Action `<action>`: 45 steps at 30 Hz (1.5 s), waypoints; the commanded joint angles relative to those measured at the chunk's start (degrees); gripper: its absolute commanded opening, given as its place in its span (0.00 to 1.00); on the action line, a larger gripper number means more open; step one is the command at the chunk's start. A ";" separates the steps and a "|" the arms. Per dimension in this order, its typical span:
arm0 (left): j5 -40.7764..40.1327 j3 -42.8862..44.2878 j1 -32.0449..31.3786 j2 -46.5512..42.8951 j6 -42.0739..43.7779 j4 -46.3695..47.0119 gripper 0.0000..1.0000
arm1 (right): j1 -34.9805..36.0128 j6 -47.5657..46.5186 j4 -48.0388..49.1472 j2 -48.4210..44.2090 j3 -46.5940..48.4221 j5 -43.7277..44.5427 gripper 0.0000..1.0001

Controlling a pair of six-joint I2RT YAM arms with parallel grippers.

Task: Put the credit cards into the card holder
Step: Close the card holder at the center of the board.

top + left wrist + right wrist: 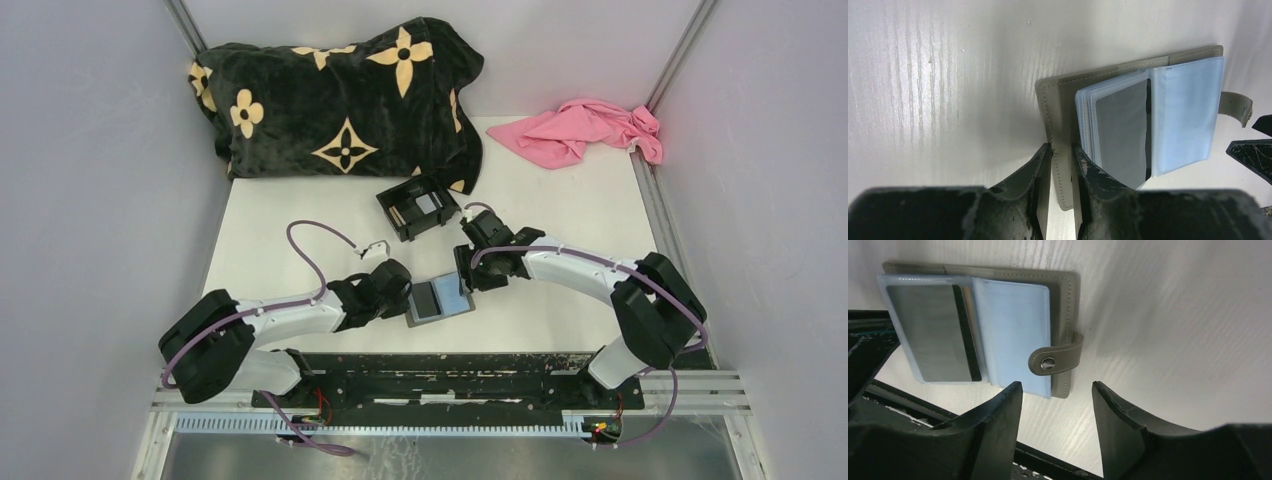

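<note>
White tabletop (560,210), open grey card holder (1066,305), pale-blue sleeves (1013,325), snap tab (1055,360)

Card (923,330), seemingly, in card holder (1070,305) before box (386,208)

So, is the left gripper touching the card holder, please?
Cannot tell. In the left wrist view the cover edge of the card holder runs between the fingers of the left gripper, close on both sides, but neither contact nor gap shows plainly.

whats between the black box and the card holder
Just bare table between box and holder, shown in the top view.
</note>
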 commanded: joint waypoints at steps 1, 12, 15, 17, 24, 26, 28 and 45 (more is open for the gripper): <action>-1.38 -0.52 0.36 -1.88 2.98 -0.20 0.29 | 0.28 2.32 4.70 0.49 -0.56 -3.80 0.60; -3.32 -0.03 0.35 -8.16 2.80 -2.72 0.38 | 0.16 4.54 9.67 5.58 -2.68 -6.32 0.61; -3.05 -0.95 0.36 -8.09 2.33 -2.75 0.38 | 0.21 4.76 9.90 6.17 -3.06 -6.11 0.61; -2.82 -1.86 0.37 -8.13 1.58 -2.65 0.38 | 0.17 4.77 9.92 6.39 -3.27 -5.99 0.61; -1.66 -6.88 0.48 -11.77 -1.25 -1.85 0.42 | -0.04 5.09 10.09 6.57 -4.54 -6.47 0.61; -1.57 -8.45 0.45 -13.18 -2.18 -1.31 0.44 | -0.23 5.19 10.09 6.26 -5.02 -6.66 0.61; -1.38 -9.65 0.63 -13.95 -2.80 -0.12 0.45 | -0.55 5.20 10.24 6.03 -5.58 -7.19 0.61; 4.41 -14.15 1.50 -8.03 -5.14 14.23 0.40 | -3.65 6.30 13.54 4.83 -10.51 -12.50 0.61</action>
